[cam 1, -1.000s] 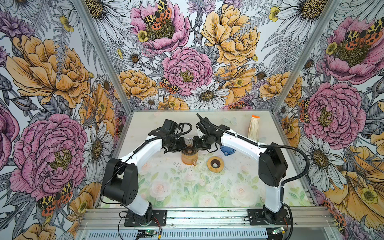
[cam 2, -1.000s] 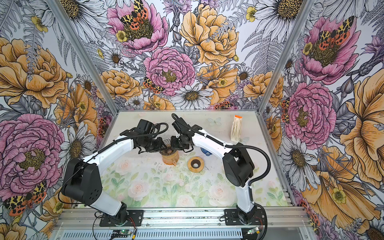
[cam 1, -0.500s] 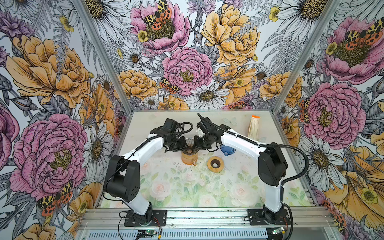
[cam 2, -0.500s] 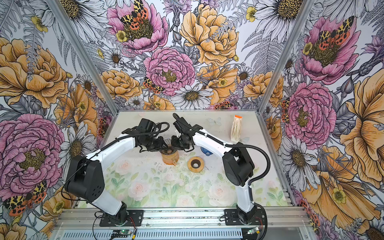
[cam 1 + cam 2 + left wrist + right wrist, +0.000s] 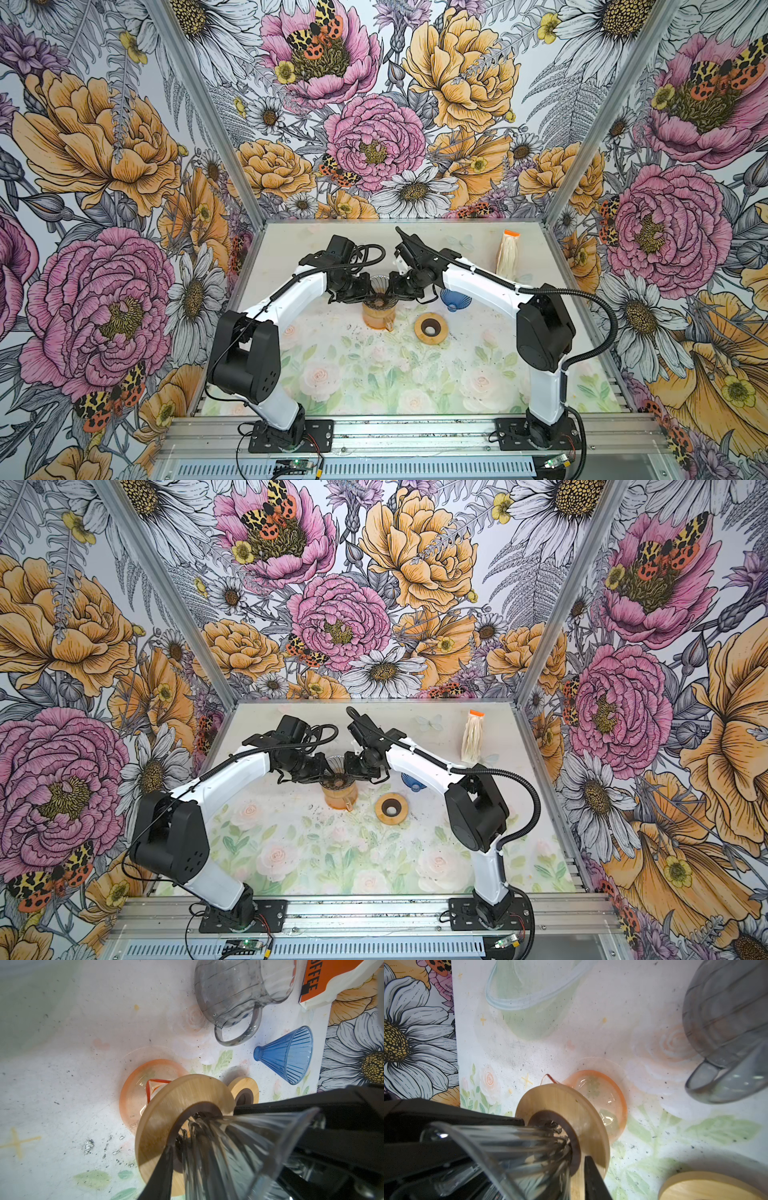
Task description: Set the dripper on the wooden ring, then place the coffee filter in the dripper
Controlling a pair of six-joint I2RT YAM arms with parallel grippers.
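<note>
At table centre, a shade toward 12 o'clock: clear glass dripper (image 5: 379,286), seated by its wooden collar (image 5: 166,1109) on the orange carafe (image 5: 377,319), upright and open-mouthed for loading. Flanked at 9 o'clock by the left gripper (image 5: 366,293) and at 3 o'clock by the right gripper (image 5: 393,291), probably to square the cone on its seat. From each wrist, black fingers (image 5: 160,1172) close on either side of the ribbed glass; impossible to tell for either claw whether clamped or merely slack against it. No paper visible inside. Coffee filter stack (image 5: 508,259) well apart at 2 o'clock, near the far corner, untouched in its orange-labelled sleeve; fetch likely still to do. Spare blue cone (image 5: 453,298) at 3 o'clock of the carafe, spare wooden ring (image 5: 420,330) at 4. Below, a pale rose-print table (image 5: 374,374) peppered with dark specks; around, three walls (image 5: 374,137) of oversized peonies, daisies and moths; at 6 o'clock, an aluminium rail (image 5: 415,432) bearing both arm bases.
</note>
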